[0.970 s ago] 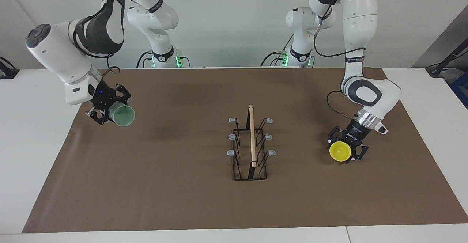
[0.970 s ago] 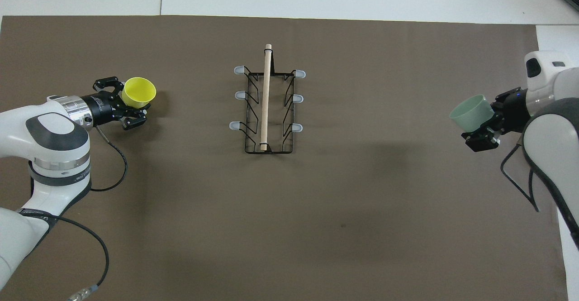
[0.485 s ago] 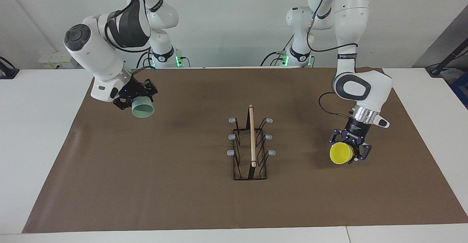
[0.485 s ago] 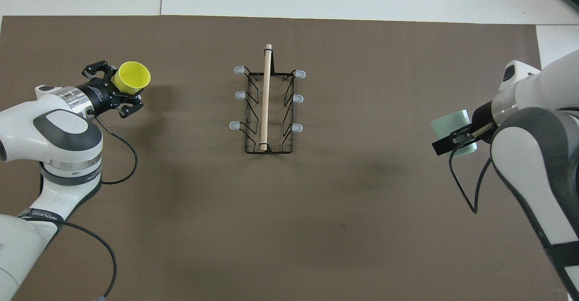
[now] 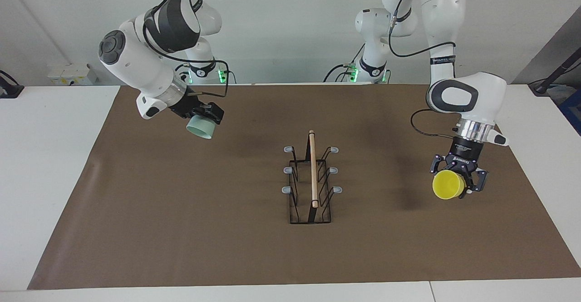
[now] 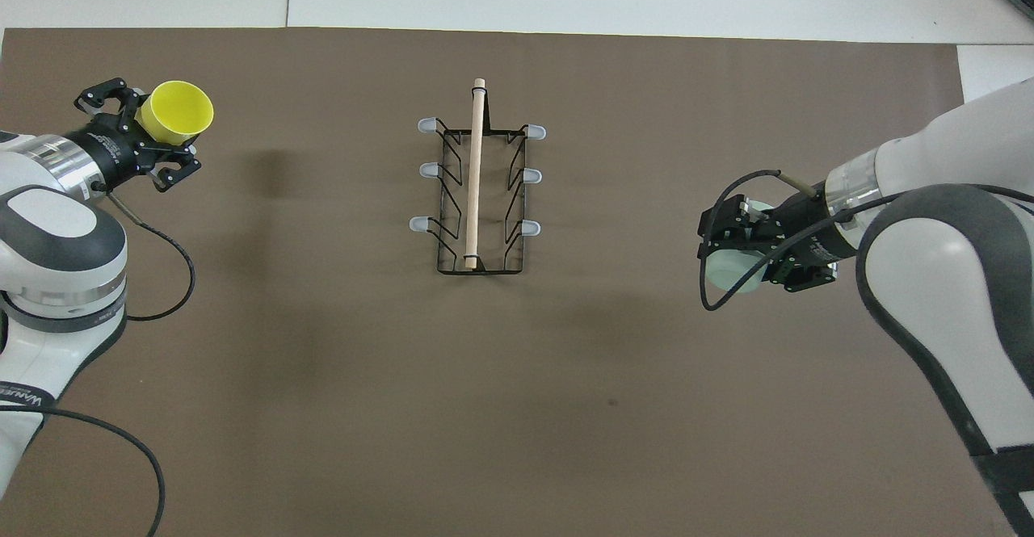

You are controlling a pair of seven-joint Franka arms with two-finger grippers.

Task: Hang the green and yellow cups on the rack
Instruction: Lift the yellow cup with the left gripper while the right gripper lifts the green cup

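Black wire rack with light wooden rod handle and 6 grey-tipped prongs (image 5: 311, 179) (image 6: 477, 186) stands mid-table on the brown paper mat (image 5: 190, 211), no cups on it. Left gripper (image 5: 458, 181) (image 6: 129, 129), jaws clamped on bright yellow tapered plastic cup (image 5: 448, 185) (image 6: 178, 109), hangs over the mat at the left arm's end. Right gripper (image 5: 202, 116) (image 6: 759, 250), jaws clamped on pale mint green plastic cup (image 5: 201, 127) (image 6: 731, 269), is raised over the mat toward the right arm's end.

yellow cup (image 5: 448, 185) tilted, airborne | mint green cup (image 5: 201, 126) tilted, airborne | rack (image 5: 311, 184) upright, mid-table
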